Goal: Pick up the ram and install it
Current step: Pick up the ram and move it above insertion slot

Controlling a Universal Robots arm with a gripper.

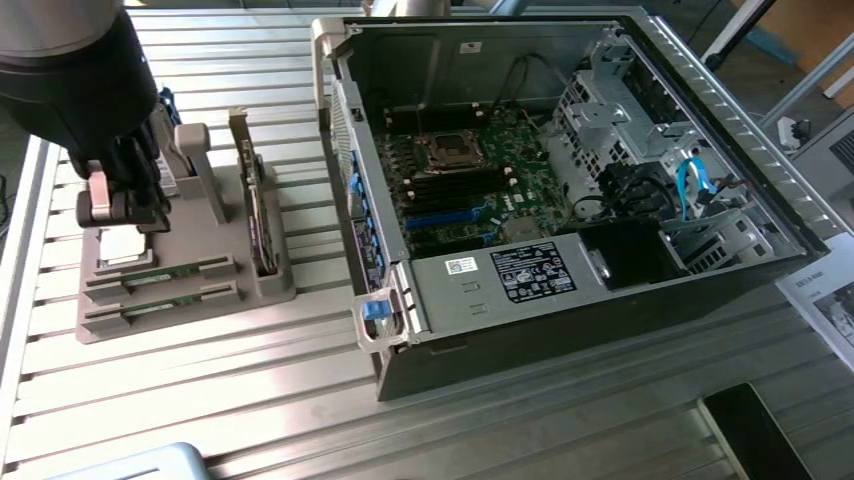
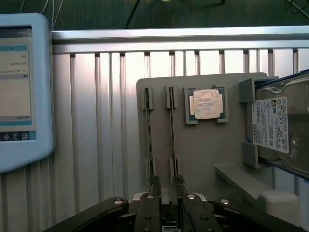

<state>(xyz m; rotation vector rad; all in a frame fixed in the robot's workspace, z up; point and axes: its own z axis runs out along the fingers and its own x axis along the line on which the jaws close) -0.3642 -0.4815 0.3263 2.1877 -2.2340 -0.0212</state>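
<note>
The black two-fingered gripper (image 1: 127, 222) (image 2: 167, 182) hangs open above a matte grey plastic tray (image 1: 187, 328) (image 2: 203, 159) at the exterior view's left, on a ribbed aluminium table (image 1: 267, 400). The ram (image 1: 167, 272) (image 2: 172, 135), a thin green board stick, stands on edge in the tray's slotted clips, untouched. A second stick (image 1: 158, 312) (image 2: 149, 135) lies parallel just beside it. A square silver processor (image 1: 120, 245) (image 2: 206, 104) sits on the ram's other side. To the right stands the open sheet-metal computer case (image 1: 534, 345) with its green motherboard (image 1: 467, 170).
</note>
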